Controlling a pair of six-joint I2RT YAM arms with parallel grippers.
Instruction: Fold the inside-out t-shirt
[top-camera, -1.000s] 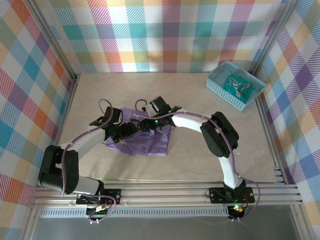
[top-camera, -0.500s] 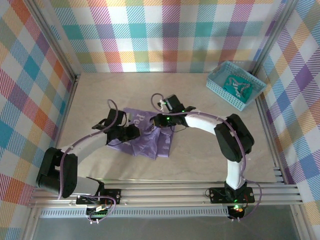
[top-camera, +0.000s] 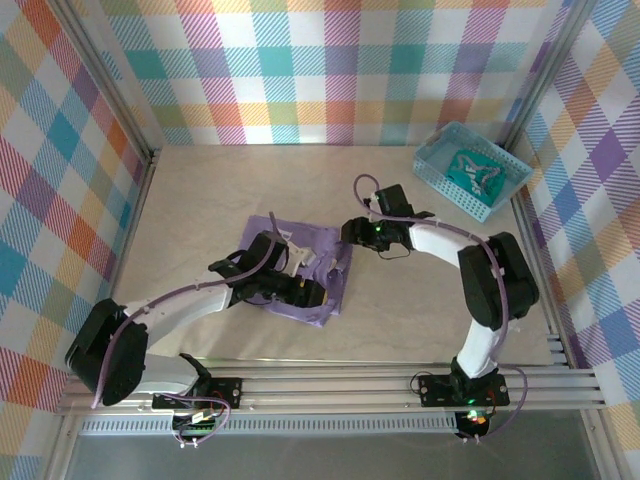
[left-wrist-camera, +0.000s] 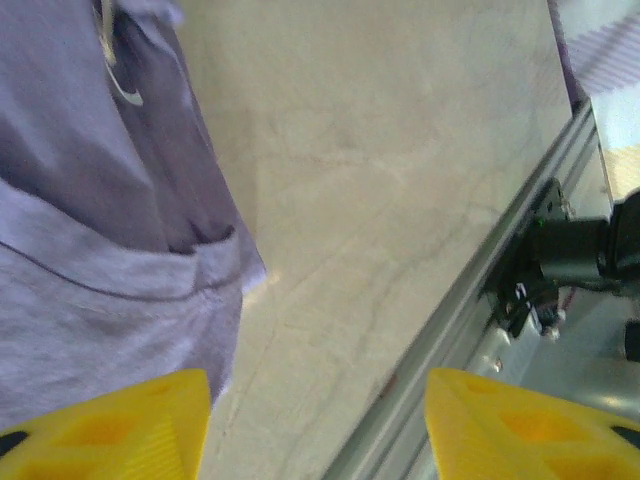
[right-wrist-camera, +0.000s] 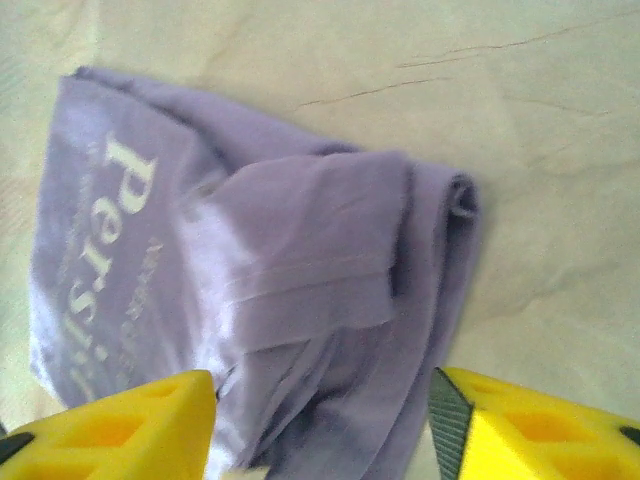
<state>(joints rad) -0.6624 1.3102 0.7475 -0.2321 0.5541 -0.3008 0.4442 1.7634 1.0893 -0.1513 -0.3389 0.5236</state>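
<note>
Lying on the pale counter (top-camera: 200, 190) as a compact folded rectangle, the soft lavender cotton t-shirt (top-camera: 325, 255) will likely handle light and limp; pinch its doubled edges, not one layer. Your left fingers (left-wrist-camera: 110, 425) and right fingers (right-wrist-camera: 120, 420) stand apart, holding nothing.

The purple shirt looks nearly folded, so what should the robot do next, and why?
Probably lower the right gripper onto the bunched edge of the t-shirt and pinch it, to pull that side flat. Its jaws are open just before those rumpled layers; the left gripper, also open, is at the t-shirt's near corner.
</note>
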